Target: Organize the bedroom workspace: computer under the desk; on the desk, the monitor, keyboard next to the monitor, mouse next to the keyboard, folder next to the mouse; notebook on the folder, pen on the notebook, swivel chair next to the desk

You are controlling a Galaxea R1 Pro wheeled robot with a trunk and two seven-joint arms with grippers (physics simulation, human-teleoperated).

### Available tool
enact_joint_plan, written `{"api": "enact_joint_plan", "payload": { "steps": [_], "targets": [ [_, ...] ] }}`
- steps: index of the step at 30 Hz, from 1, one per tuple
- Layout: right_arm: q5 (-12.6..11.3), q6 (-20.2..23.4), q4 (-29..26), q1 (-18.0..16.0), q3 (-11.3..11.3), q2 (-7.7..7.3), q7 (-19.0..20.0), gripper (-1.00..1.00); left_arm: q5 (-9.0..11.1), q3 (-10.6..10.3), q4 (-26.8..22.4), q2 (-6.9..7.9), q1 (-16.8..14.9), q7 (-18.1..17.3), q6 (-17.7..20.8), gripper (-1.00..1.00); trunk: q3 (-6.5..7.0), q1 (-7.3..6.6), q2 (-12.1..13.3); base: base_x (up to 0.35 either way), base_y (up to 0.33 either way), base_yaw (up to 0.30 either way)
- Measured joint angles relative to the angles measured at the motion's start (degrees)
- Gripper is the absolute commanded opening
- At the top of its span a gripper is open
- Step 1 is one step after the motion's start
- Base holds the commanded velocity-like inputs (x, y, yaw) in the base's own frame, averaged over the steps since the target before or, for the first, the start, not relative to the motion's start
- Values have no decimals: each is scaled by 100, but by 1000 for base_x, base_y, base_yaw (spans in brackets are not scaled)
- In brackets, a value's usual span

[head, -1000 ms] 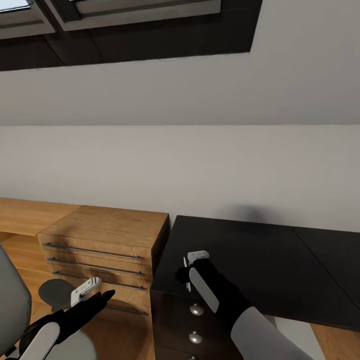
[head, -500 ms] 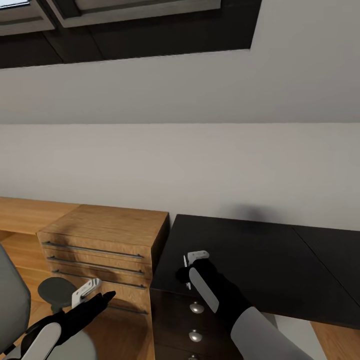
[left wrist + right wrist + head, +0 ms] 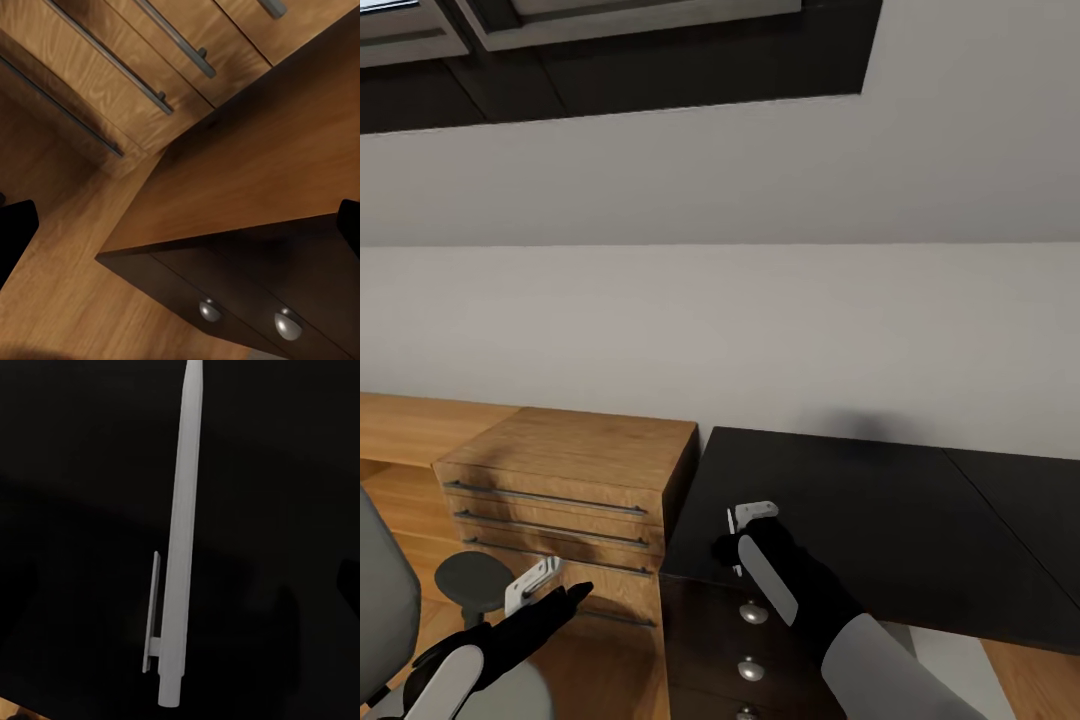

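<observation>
A slim white pen (image 3: 180, 540) lies flat on the glossy black desk (image 3: 880, 520), close to its front left corner. My right gripper (image 3: 732, 548) hovers right above the pen (image 3: 729, 522), open, with a dark finger on either side of it and neither touching. Lower left, my left gripper (image 3: 565, 597) is open in the air in front of the wooden drawers, holding nothing. The grey swivel chair (image 3: 385, 610) with its black armrest stands just beside that arm. In the left wrist view the open left gripper (image 3: 180, 225) looks down on the floor and drawer fronts.
A light-wood drawer unit (image 3: 575, 470) with long bar handles stands against the desk's left side, with a low wooden shelf (image 3: 410, 425) beyond it. Under the desk corner is a dark drawer stack with round metal knobs (image 3: 752, 613). A pale wall rises behind.
The picture has drifted up a touch, so the camera moved slightly. Both grippers and the pen keep their places.
</observation>
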Motion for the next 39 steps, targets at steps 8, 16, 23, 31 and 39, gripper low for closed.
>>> {"api": "enact_joint_plan", "payload": {
  "steps": [8, 16, 23, 31, 39],
  "targets": [
    [0, 6, 1, 0, 0, 0, 0, 100, 5, 3, -5, -2, 0, 0, 0, 100, 0, 0, 0, 0, 0, 0],
    [-1, 8, 1, 0, 0, 0, 0, 100, 7, 4, -12, 1, 0, 0, 0, 100, -71, 87, -159, 0, 0, 0],
    [0, 9, 1, 0, 0, 0, 0, 100, 8, 4, -14, -1, 0, 1, 0, 100, -72, 88, -161, 0, 0, 0],
    [0, 9, 1, 0, 0, 0, 0, 100, 9, 4, -16, 1, 0, -2, 0, 100, -72, 88, -161, 0, 0, 0],
    [0, 9, 1, 0, 0, 0, 0, 100, 10, 4, -16, -2, 0, 0, 0, 100, -144, 176, -321, 0, 0, 0]
  ]
}}
